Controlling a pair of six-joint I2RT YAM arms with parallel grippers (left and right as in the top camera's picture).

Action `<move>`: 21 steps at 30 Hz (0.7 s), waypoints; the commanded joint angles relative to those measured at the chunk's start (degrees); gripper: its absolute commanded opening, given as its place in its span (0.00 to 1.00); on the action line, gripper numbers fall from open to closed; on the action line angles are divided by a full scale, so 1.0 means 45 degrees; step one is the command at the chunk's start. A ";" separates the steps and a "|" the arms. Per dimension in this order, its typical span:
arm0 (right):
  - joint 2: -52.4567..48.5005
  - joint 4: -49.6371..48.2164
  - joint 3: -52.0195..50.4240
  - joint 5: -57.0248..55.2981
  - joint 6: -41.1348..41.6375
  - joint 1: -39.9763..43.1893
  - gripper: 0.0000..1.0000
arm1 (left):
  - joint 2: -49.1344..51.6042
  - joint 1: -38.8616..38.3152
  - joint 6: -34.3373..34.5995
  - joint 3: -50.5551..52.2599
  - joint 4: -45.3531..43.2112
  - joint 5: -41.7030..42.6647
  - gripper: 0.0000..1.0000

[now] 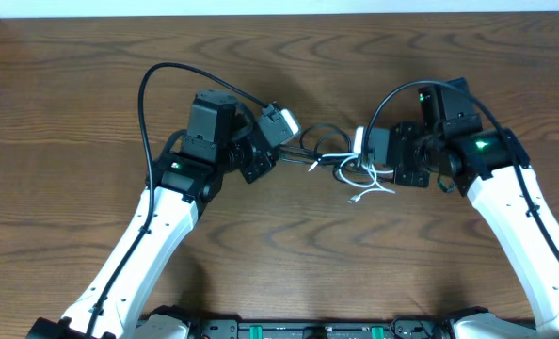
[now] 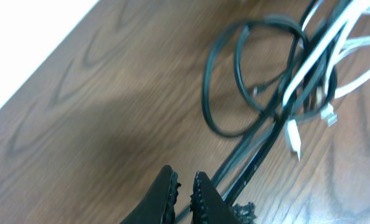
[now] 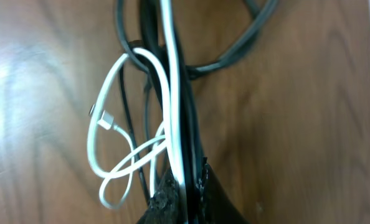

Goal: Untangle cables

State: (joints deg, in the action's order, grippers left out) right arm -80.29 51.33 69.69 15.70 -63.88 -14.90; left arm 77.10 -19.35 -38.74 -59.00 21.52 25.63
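The cables hang bunched above the table's middle: thin black cables (image 1: 322,141) in loops, with a white cable (image 1: 369,188) laced through them. In the right wrist view my right gripper (image 3: 186,174) is shut on the white cable (image 3: 172,74) and a black cable (image 3: 192,124) together, with white loops (image 3: 98,149) hanging to its left. My left gripper (image 2: 184,182) has its jaws almost together. Two taut black cables (image 2: 260,137) run from the tangle (image 2: 297,87) down past its right finger and show again low between the fingers. From overhead the left gripper (image 1: 280,136) and right gripper (image 1: 364,165) flank the bunch.
The wooden table (image 1: 279,56) reaches a white far edge (image 2: 23,43). A thick black arm cable (image 1: 157,85) arcs over the left arm, and another (image 1: 392,94) over the right arm.
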 commanded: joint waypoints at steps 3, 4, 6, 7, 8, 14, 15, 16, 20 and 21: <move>0.0102 -0.0996 0.0151 -0.1671 0.2803 0.0661 0.01 | 0.0000 0.0151 0.0010 -0.0272 0.0763 -0.2739 0.08; 0.0102 -0.1103 0.0151 -0.1753 0.3011 0.0699 0.01 | 0.0000 0.0151 0.0010 -0.0272 0.0889 -0.2977 0.08; 0.0102 -0.1365 0.0151 -0.1904 0.3434 0.0835 0.01 | 0.0000 0.0151 0.0005 -0.0272 0.1171 -0.3313 0.08; 0.0102 -0.1433 0.0151 -0.1972 0.3604 0.0908 0.09 | 0.0000 0.0151 0.0010 -0.0272 0.1307 -0.3415 0.08; 0.0102 -0.1506 0.0151 -0.2089 0.3823 0.0971 0.24 | 0.0000 0.0151 0.0005 -0.0272 0.1413 -0.3507 0.08; 0.0102 -0.1506 0.0151 -0.2501 0.4386 0.1243 0.30 | 0.0000 0.0151 0.0083 -0.0272 0.1545 -0.3502 0.08; 0.0102 -0.1511 0.0151 -0.2463 0.4386 0.1239 0.29 | 0.0000 0.0151 0.0107 -0.0272 0.1540 -0.3356 0.08; 0.0102 -0.1530 0.0151 -0.2317 0.4386 0.1239 0.29 | 0.0000 0.0151 0.0107 -0.0272 0.1545 -0.3133 0.08; 0.0102 -0.1666 0.0151 0.0510 0.4381 0.1219 0.37 | 0.0000 0.0146 0.0102 -0.0272 0.1341 -0.1647 0.08; 0.0097 -0.1773 0.0151 0.1316 0.4386 0.1219 0.34 | 0.0000 0.0151 0.0107 -0.0272 0.1171 -0.1151 0.08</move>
State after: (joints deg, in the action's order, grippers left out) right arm -80.29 44.12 69.69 9.52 -45.21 -9.61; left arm 77.10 -18.90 -38.79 -59.02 28.08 13.63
